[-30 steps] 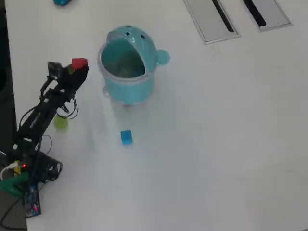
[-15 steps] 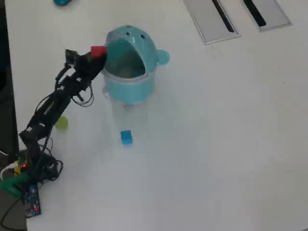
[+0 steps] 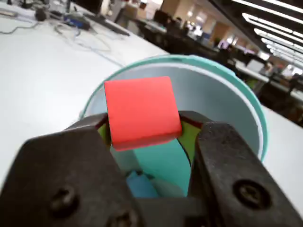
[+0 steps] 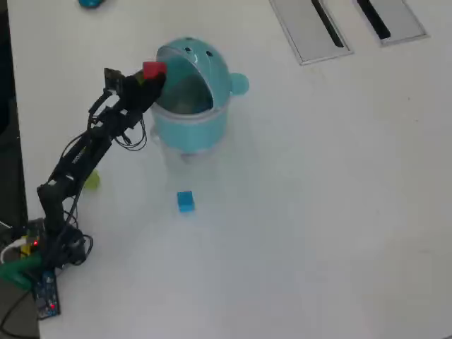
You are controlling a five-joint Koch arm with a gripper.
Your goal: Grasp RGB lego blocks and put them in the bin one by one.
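My gripper (image 3: 144, 130) is shut on a red lego block (image 3: 141, 111), gripped at its lower edge between the green-padded jaws. In the overhead view the gripper (image 4: 150, 76) holds the red block (image 4: 153, 69) at the left rim of the teal bin (image 4: 205, 127), above its opening. The bin's open mouth and white inner wall (image 3: 213, 101) lie just beyond the block. A blue block (image 4: 185, 201) lies on the table in front of the bin. A green block (image 4: 92, 180) sits partly behind the arm. A blurred blue shape (image 3: 140, 185) shows low between the jaws.
The white table (image 4: 318, 212) spreads right of the bin. Two grey slotted panels (image 4: 311, 28) lie at the top right. The arm's base and cables (image 4: 42, 261) sit at the lower left. Cables and gear (image 3: 71, 21) lie at the far table edge.
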